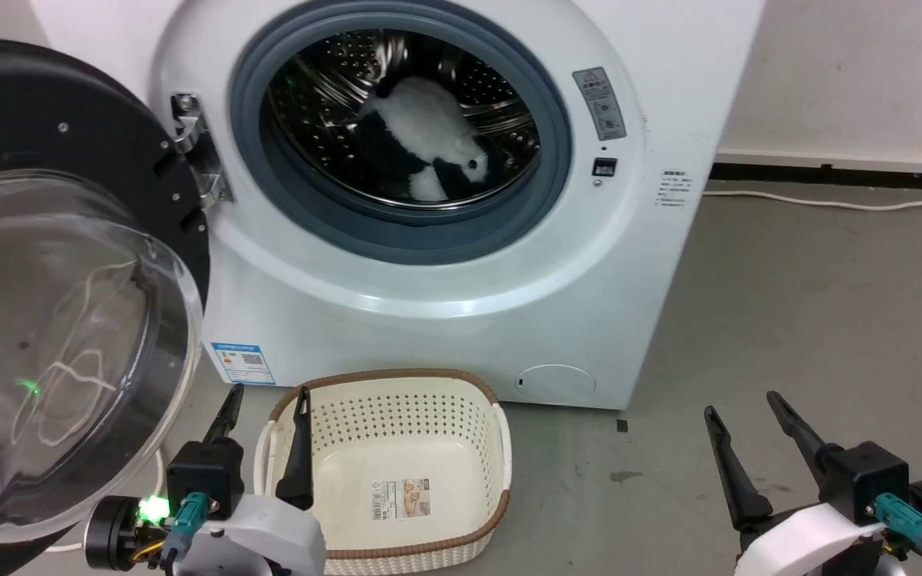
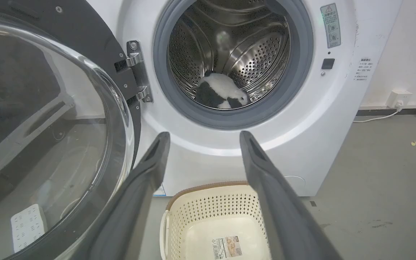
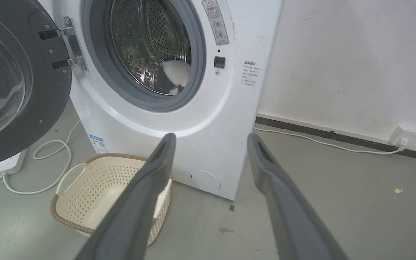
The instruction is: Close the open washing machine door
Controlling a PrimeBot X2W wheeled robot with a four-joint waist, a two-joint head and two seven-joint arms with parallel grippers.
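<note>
Washing machine door (image 1: 69,320) hangs open at 9 o'clock of the washing machine (image 1: 445,320), basket (image 1: 397,472) sits on the floor (image 1: 789,320) at its 6 o'clock, and a stuffed toy (image 1: 429,128) lies inside the drum (image 1: 333,88).

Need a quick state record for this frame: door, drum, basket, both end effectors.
door: washing machine door open, swung to the robot's left on its hinge
machine: washing machine, drum mouth uncovered
drum contents: black-and-white soft item
basket: cream basket on the floor before the machine, holding nothing loose
left arm: left end effector open, empty, by the basket's left end
right arm: right end effector open, empty, over the floor
task: door not yet closed
</note>
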